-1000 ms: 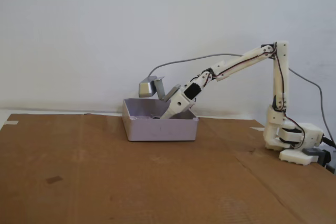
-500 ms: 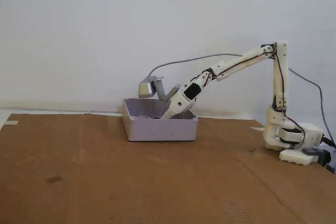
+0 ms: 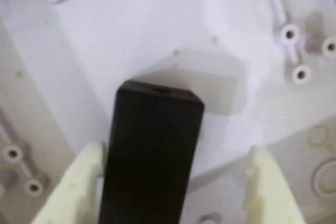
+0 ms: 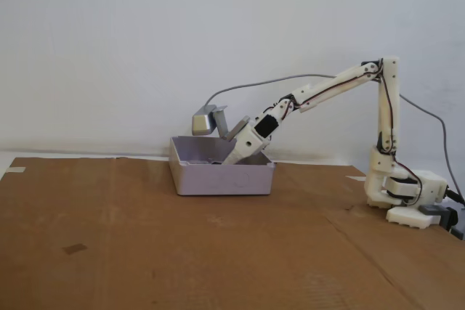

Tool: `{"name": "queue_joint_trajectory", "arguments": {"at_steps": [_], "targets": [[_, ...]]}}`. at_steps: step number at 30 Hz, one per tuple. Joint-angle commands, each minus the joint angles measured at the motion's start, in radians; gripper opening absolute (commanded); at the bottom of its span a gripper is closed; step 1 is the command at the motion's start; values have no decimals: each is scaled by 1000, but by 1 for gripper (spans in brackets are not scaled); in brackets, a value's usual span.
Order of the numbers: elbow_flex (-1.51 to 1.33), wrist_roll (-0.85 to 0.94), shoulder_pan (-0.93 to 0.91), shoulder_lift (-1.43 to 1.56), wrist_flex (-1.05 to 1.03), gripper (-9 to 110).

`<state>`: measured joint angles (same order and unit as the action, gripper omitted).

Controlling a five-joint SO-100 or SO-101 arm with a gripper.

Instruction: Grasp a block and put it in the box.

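Two cream plastic fingers [image 3: 79, 182] of the gripper [image 3: 170, 190] spread wide, gripping nothing; the small matte black block [image 3: 152, 161] rests lower centre, inside the pale lilac-grey plastic box [image 4: 221, 178].

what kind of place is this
Probably a home or hobby bench, not a factory: a small white printed arm sits on cardboard laid over a table, against a bare white wall, with loose cables.
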<state>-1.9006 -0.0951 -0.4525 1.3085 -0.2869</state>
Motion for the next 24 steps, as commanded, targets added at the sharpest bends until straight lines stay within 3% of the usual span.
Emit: {"name": "queue_joint_trajectory", "arguments": {"at_steps": [1,24], "targets": [[63,9,9,146,46,37],[103,9,60,313,48,40]]}}
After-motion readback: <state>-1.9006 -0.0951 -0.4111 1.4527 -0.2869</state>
